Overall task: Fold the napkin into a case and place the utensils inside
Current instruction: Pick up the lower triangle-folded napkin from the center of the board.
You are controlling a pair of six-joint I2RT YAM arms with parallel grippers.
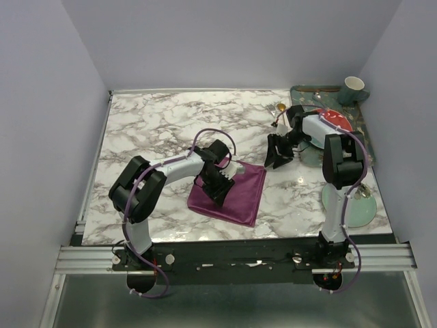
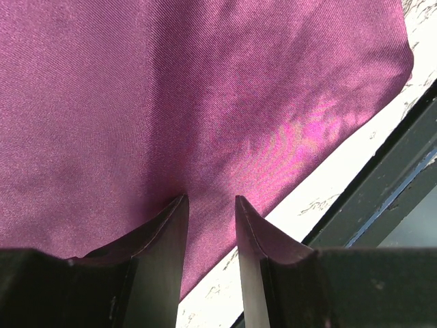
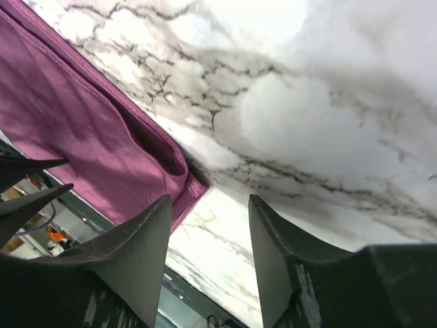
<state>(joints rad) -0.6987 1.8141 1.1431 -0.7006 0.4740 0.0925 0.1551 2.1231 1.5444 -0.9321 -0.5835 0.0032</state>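
Two grippers, both empty. Shiny plum-purple satin napkin (image 1: 242,195) lies flat on the white marble tabletop (image 1: 157,130), centre, near the front edge. Left gripper (image 2: 209,199) sits low over the cloth's left half, fingers just a narrow slit apart, nothing btwn them. Right gripper (image 3: 208,198) hangs just off the napkin's far right corner, fingers wider, holding nothing. Round pale green plate (image 1: 365,212) sits front right, well apart from the cloth.

I see the napkin (image 2: 205,96) under my left gripper (image 2: 211,199) as fine-twill satin cloth, softly shiny; its fingers (image 2: 160,239) matt black plastic; tabletop (image 3: 307,123) glossy marble-look
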